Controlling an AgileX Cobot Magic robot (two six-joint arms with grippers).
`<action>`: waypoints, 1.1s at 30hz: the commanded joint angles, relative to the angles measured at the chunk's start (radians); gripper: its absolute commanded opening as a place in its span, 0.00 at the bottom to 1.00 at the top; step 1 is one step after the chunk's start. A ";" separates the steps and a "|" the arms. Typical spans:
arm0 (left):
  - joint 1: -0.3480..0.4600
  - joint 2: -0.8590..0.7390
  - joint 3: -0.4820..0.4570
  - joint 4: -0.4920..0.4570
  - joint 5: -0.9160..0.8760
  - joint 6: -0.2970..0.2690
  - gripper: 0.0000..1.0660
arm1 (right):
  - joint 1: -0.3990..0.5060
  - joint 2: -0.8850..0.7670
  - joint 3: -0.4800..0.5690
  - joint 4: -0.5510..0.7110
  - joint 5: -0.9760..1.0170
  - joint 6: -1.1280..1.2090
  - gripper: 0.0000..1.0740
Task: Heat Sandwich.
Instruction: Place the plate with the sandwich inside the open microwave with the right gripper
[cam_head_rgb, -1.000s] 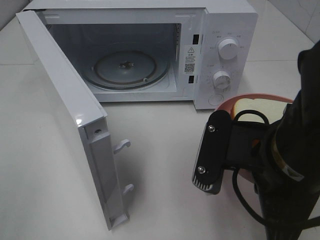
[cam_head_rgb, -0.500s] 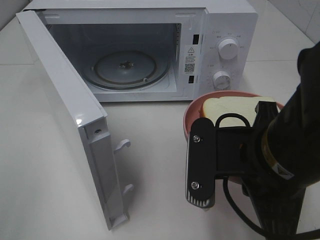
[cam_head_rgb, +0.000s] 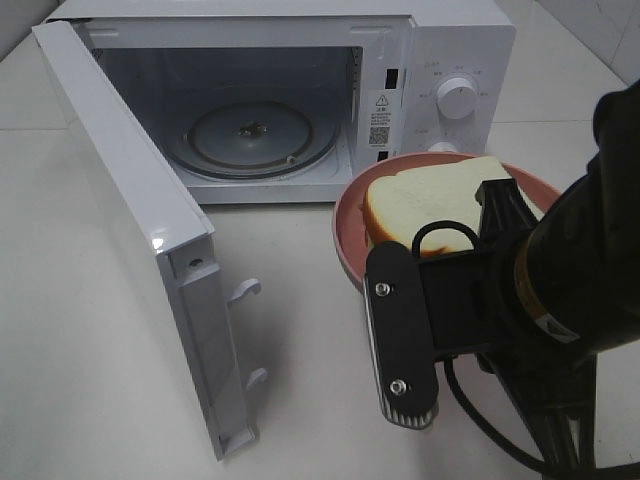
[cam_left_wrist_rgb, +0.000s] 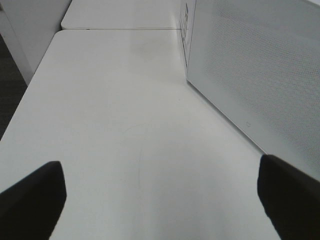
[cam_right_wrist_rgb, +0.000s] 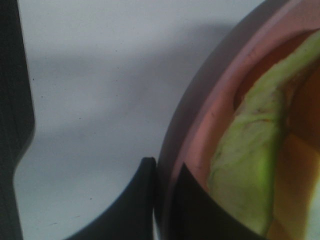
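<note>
The right gripper (cam_right_wrist_rgb: 164, 175) is pinched nearly shut on the rim of the pink plate (cam_head_rgb: 345, 238), one finger under the lip and one over it. This edge grip carries the food without touching it. The sandwich (cam_head_rgb: 430, 205) lies on the plate just beyond the fingertips, its pale green filling showing right next to the upper finger. The plate appears to be held clear of the table (cam_left_wrist_rgb: 125, 100).

Ahead of the gripper and off to its left-arm side, the microwave (cam_head_rgb: 460, 50) has its door (cam_head_rgb: 120, 200) swung wide and its glass turntable (cam_head_rgb: 250, 135) bare — probably the plate's destination.

The left gripper (cam_left_wrist_rgb: 160, 200) has its jaws spread wide and holds nothing. It hangs low over the table with a perforated white panel close on one side, probably parked out of the way.
</note>
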 joint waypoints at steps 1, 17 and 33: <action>-0.004 -0.026 0.003 -0.001 -0.006 0.000 0.92 | 0.001 -0.005 0.002 -0.036 -0.020 -0.076 0.00; -0.004 -0.026 0.003 -0.001 -0.006 0.000 0.92 | -0.191 -0.002 0.000 0.055 -0.257 -0.498 0.00; -0.004 -0.026 0.003 -0.001 -0.006 0.000 0.92 | -0.356 -0.002 0.000 0.291 -0.363 -1.030 0.00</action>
